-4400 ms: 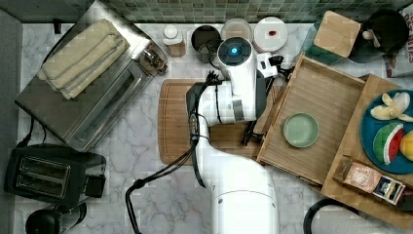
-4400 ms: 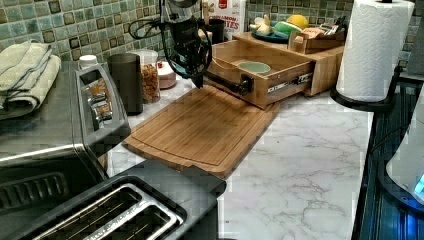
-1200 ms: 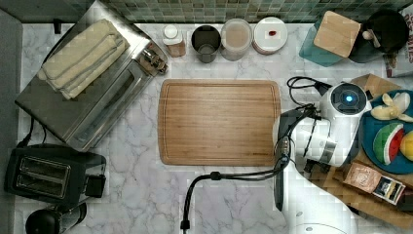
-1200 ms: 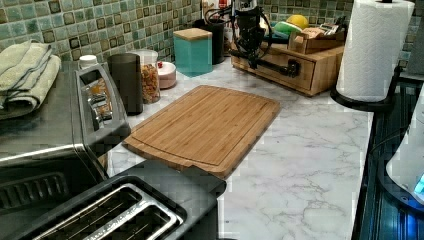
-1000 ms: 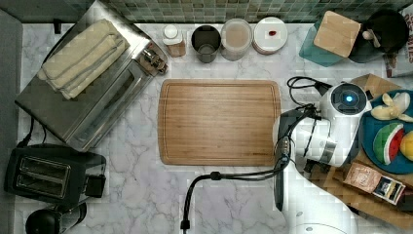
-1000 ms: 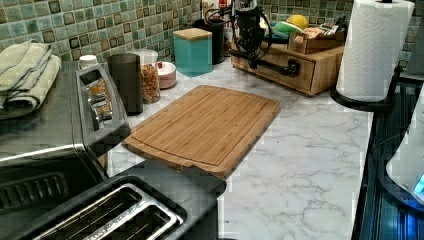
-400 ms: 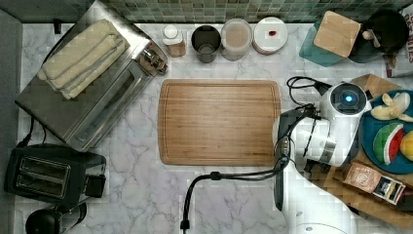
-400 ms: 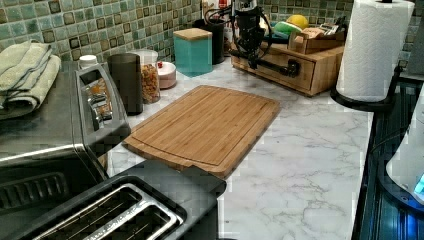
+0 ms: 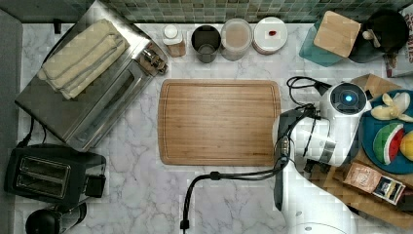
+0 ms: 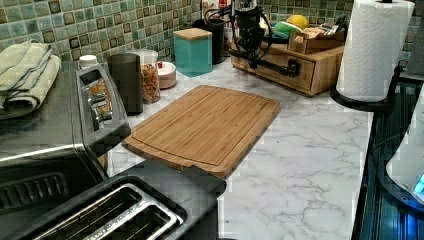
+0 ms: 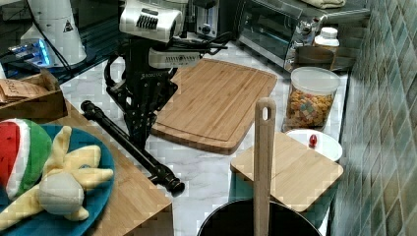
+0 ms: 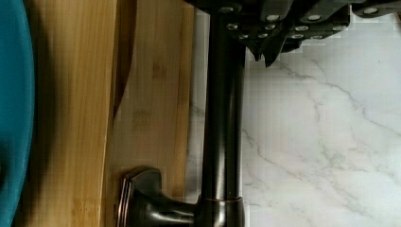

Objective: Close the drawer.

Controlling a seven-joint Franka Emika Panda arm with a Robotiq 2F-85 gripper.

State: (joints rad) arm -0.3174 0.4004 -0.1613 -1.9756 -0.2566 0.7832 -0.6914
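Drawer (image 10: 300, 67) sits pushed into its bamboo cabinet (image 10: 325, 70) at the left view's upper right, front face flush with the cabinet front; no tray projects over the counter (image 10: 310, 150). The closing step looks essentially done.

Gripper (image 11: 137, 130) is at the dark bar handle (image 12: 222, 118), a short way along from the one post seen up close in the wrist view. The fingers (image 12: 276, 35) are shut together on the counter side of the bar, so nothing is gripped.

Cutting board (image 9: 219, 122) lies well apart from the arm, in mid-counter. Blue plate (image 11: 101, 196) with toy fruit rests on the cabinet top.

Judgement: what remains is retreat. The next move calls for moving the shut fingers clear of the bar, then backing straight off without tugging the handle, which could pull the drawer out.
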